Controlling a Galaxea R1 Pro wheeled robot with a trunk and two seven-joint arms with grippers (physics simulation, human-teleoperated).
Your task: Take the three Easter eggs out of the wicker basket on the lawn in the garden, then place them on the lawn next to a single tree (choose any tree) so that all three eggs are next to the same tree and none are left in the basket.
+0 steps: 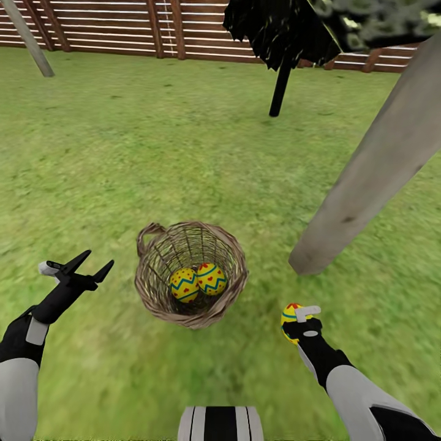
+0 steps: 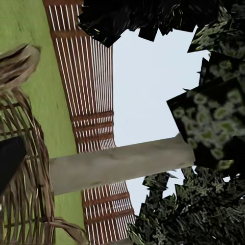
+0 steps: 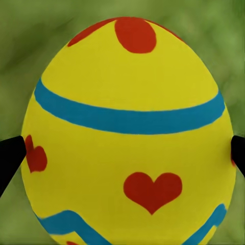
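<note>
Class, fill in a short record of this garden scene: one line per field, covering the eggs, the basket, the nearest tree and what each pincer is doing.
Eggs in basket: two Easter eggs, lying side by side
Egg out of basket: third egg, gripped in the right pincer above the lawn
Wicker basket: upright on the grass, between the arms
Left pincer: open, empty, beside the basket
Nearest tree: pale grey-beige trunk, to the right of the basket
Backdrop: slatted wooden fence; thin black-trunked tree
</note>
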